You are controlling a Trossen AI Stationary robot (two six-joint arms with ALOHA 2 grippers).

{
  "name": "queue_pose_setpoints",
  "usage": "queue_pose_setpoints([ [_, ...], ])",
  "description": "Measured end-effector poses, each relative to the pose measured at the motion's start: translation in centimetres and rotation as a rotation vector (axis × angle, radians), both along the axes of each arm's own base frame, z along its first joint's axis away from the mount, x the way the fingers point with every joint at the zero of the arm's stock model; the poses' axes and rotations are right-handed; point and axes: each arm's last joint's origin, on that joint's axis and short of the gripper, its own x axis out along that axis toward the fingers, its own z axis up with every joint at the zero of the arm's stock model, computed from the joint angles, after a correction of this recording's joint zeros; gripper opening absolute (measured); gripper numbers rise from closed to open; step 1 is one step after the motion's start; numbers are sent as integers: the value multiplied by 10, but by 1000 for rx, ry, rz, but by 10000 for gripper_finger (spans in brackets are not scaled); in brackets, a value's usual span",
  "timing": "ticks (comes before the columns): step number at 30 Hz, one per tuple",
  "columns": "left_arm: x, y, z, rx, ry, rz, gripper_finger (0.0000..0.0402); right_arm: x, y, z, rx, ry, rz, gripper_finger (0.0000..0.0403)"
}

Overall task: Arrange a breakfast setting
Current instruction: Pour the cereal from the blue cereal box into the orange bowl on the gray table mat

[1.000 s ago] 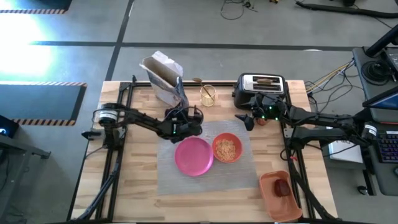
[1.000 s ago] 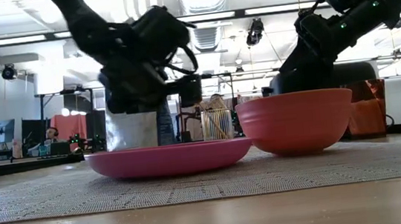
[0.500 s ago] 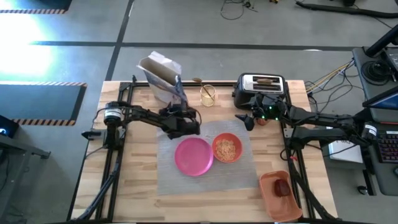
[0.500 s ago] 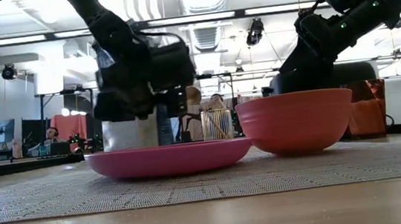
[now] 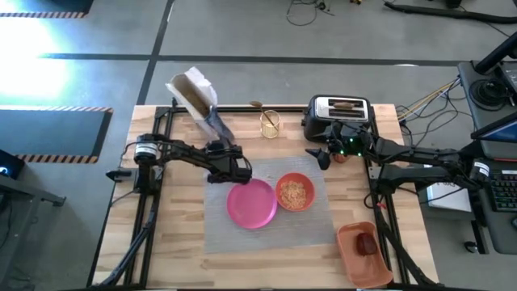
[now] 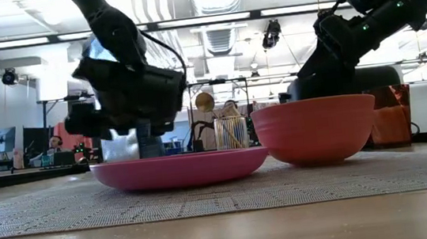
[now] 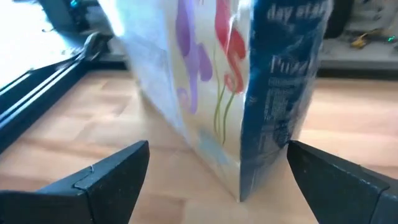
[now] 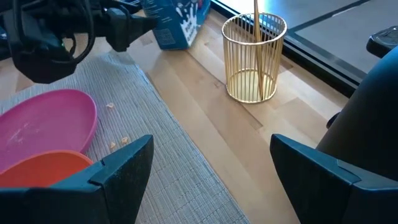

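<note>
Cereal box (image 5: 196,99) tipped back — base hidden

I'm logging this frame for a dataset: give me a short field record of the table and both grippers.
placemat: grey, table centre
plate: pink, on placemat
bowl: orange, holds cereal, right of plate
cereal box: tilted, table's far left
wire holder: gold, one wooden utensil inside
toaster: far right
tray: orange, near right corner
left gripper: open, facing box
right gripper: open, near toaster
</note>
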Motion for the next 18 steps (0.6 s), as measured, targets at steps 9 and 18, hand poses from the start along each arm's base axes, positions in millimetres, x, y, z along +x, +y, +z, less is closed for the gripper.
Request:
queue_pose_setpoints([
  [9, -23, -22, 8, -62, 48, 123, 364, 0, 0, 0, 0, 0, 0, 311],
  [18, -28, -44, 17, -58, 42, 142, 364, 0, 0, 0, 0, 0, 0, 311],
])
